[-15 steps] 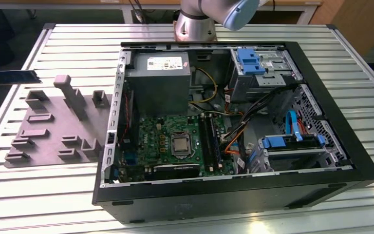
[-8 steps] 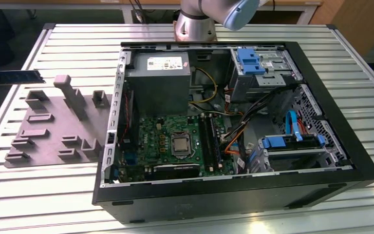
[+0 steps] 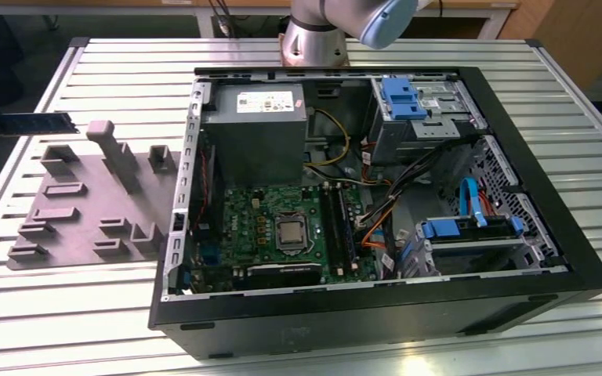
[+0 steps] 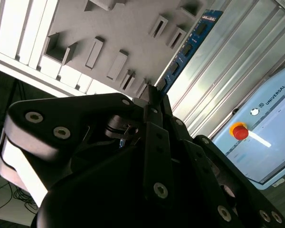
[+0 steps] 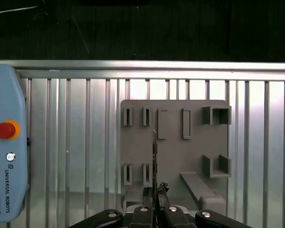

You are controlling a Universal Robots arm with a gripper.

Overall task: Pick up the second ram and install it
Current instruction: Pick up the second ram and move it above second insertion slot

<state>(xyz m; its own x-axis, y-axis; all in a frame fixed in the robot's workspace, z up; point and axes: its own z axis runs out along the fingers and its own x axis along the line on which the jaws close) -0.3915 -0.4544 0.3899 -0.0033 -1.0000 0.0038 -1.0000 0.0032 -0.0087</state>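
Note:
The second ram (image 4: 190, 47) is a thin blue-green stick with dark chips, and my gripper (image 4: 152, 92) is shut on one end of it. In the first wrist view the ram (image 5: 154, 156) shows edge-on, rising from the gripper (image 5: 154, 191) over the grey slotted holder (image 5: 175, 142). In the exterior view the ram (image 3: 38, 123) hangs level at the far left, just beyond the holder (image 3: 92, 204). The motherboard's long black slots (image 3: 335, 223) lie inside the open computer case (image 3: 385, 305), well off to the exterior view's right.
A pale blue teach pendant (image 5: 7, 152) with a red stop button lies on the ribbed metal table (image 3: 71, 313) beside the holder. Cables, blue drive bays (image 3: 469, 231) and a power supply (image 3: 254, 125) crowd the case. The arm's base (image 3: 312, 35) stands behind the case.

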